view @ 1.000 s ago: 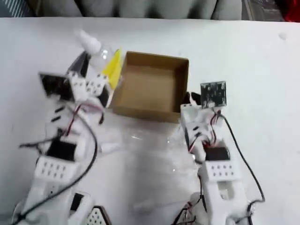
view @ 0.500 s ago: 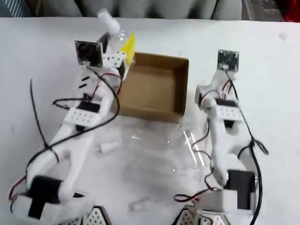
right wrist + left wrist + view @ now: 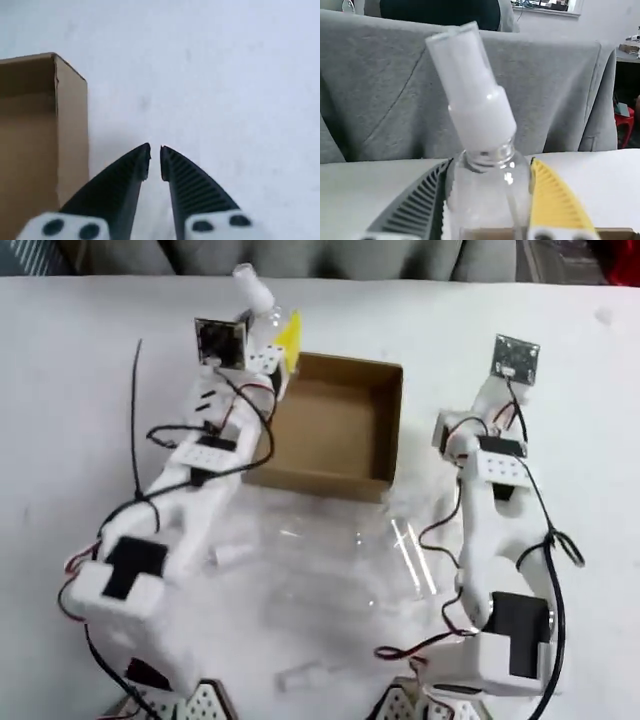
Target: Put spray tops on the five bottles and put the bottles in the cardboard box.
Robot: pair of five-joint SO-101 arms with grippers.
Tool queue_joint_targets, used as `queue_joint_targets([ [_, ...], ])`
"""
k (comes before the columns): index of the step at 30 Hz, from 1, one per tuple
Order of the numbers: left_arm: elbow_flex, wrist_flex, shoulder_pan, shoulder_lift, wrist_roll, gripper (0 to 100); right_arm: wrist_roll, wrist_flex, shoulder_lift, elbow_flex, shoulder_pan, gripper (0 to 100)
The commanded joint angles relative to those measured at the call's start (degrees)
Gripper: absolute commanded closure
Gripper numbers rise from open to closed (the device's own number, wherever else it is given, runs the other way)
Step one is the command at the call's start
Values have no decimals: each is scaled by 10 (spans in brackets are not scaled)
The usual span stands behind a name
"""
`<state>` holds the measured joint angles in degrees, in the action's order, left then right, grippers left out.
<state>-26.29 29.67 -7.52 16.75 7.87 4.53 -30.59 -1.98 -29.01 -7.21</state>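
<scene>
Early in the job, by the look of it. L end effector (image 3: 487,200) is clamped on one clear bottle (image 3: 487,192) w/ its white spray top (image 3: 475,95) already seated. The bottle is held tilted in the air, just past the far-left corner of the cardboard box (image 3: 325,425), not yet over the opening. Box interior looks bare brown, no bottle visible in it, so 0 of 5 boxed.

R end effector (image 3: 155,160) sits on the other side of the box, jaws almost together w/ nothing btwn them, low over the bare worktop (image 3: 100,310).

Left to do: drop this first bottle in, then cap + box the other 4. Btwn the arms lie clear bottles (image 3: 400,545), exact count hard to tell. Loose spray tops are there too, one (image 3: 232,554) by the L arm, another (image 3: 300,676) nearer the bases.
</scene>
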Motion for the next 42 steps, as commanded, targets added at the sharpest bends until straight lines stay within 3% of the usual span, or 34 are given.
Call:
queue_joint_targets([
  [1,66,21,-7,21,-7,978,4,17,7,29,-11,981],
  [14,63,21,-7,62,-12,978,0,-20,87,110,-12,981],
  [20,67,22,-7,89,-118,978,-1,-20,88,109,-10,981],
  [28,63,84,-7,102,-75,979,-17,-20,89,109,-9,981],
  [35,57,88,-7,113,-48,979,-17,-20,90,108,-9,981],
  [42,57,199,-7,179,-48,979,-17,-20,90,106,-8,981],
])
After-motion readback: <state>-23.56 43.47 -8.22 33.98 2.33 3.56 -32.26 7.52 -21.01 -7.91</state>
